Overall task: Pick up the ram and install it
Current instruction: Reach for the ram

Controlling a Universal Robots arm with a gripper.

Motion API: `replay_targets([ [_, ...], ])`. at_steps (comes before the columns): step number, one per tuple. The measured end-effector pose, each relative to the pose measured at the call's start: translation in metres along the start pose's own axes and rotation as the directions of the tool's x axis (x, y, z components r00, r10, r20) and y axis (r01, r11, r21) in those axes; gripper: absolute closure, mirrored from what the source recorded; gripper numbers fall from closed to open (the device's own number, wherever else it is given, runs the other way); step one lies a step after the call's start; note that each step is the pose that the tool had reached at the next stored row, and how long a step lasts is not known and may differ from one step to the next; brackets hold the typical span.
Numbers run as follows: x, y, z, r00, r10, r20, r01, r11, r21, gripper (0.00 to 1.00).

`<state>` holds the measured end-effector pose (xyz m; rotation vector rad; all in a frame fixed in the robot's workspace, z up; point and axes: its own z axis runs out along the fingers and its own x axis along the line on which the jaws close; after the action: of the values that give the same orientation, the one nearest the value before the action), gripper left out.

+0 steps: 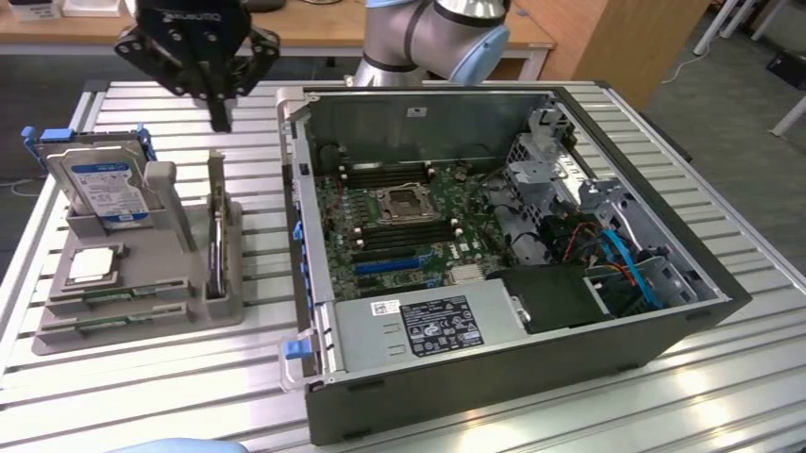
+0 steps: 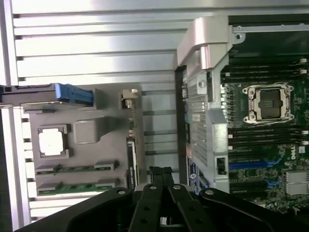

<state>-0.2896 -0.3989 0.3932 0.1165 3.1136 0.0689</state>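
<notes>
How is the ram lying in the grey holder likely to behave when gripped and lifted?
The ram is thin and narrow, so probably light and fairly stiff, yet it might flex or crack under a hard squeeze. It sits in a slot of the grey holder, so it may stick slightly before lifting free.

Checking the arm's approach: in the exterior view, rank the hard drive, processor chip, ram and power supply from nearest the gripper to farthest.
1. hard drive, upright at the tray's back, closest to the gripper.
2. processor chip, mid-tray.
3. ram, tray's front slots.
4. power supply, toward the exterior view's right.
</notes>
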Motion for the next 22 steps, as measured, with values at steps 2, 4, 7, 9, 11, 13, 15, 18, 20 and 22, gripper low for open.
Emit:
replay_targets([
  [2,0.009,-0.0006,-0.0003,1.0,0.0,-0.0001,0.0,1.0,0.0001,0.9],
  [4,0.018,-0.0013,-0.0005,1.0,0.0,0.0,0.0,1.0,0.0,0.9],
  [7,0.032,-0.0024,-0.0009,1.0,0.0,-0.0001,0.0,1.0,0.0,0.9],
  [9,0.041,-0.003,-0.0011,1.0,0.0,-0.0001,0.0,1.0,0.0,0.9],
  [11,0.05,-0.0037,-0.0014,1.0,0.0,-0.0001,0.0,1.0,0.0001,0.9],
  [13,0.059,-0.0044,-0.0016,1.0,0.0,-0.0001,0.0,1.0,0.0001,0.9],
  [15,0.068,-0.005,-0.0018,1.0,0.0,-0.0001,0.0,1.0,0.0001,0.9],
  [18,0.082,-0.006,-0.0022,1.0,0.0,0.0,0.0,1.0,0.0,0.9],
  [20,0.09,-0.0067,-0.0025,1.0,0.0,-0.0002,0.0,1.0,0.0002,0.9],
  [22,0.097,-0.0072,-0.0026,1.0,0.0,0.0,0.0,1.0,0.0,0.9],
])
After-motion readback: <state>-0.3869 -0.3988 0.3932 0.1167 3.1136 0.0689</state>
